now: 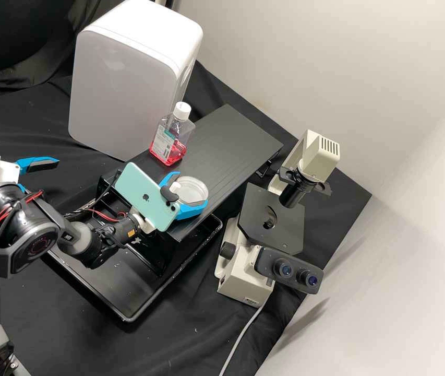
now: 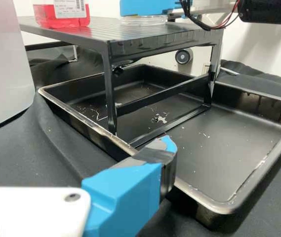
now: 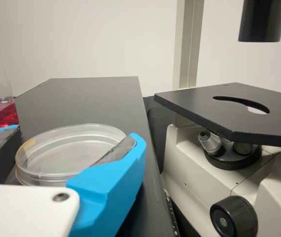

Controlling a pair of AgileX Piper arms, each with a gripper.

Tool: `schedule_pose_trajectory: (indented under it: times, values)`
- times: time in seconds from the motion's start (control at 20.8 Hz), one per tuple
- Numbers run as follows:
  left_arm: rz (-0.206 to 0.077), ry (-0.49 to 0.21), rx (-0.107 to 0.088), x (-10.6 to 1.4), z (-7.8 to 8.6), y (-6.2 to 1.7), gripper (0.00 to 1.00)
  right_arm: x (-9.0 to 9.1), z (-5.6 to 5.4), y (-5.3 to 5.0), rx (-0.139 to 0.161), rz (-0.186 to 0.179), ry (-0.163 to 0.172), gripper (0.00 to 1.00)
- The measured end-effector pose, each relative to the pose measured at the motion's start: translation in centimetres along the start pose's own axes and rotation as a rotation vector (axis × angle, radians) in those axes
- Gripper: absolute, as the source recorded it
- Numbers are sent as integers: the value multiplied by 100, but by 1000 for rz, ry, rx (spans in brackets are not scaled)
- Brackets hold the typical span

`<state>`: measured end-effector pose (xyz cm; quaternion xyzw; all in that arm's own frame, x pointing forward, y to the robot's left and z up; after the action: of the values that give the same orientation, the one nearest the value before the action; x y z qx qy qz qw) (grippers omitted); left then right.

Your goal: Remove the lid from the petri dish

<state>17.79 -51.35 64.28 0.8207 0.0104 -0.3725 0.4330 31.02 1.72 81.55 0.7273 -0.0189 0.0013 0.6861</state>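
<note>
Right wrist view: my right pincer sits open around the lid of the petri dish on the black shelf, so I'd grip high and lift straight, sparing the base.

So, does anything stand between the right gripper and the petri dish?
Nothing visible does. The right gripper sits around the petri dish on the black shelf. The red flask stands apart from both, farther back on the shelf.
</note>
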Motion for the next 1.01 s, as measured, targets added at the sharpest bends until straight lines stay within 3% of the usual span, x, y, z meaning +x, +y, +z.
schedule_pose_trajectory:
  times: [0.62, 1.01]
  values:
    - [0, 0, 0, 0, 1, 0, 100, -247, -169, 158, 1, 53, 59, 0]
    - [0, 0, 0, 0, 1, 0, 100, -274, -164, 124, 1, 46, 64, 0]
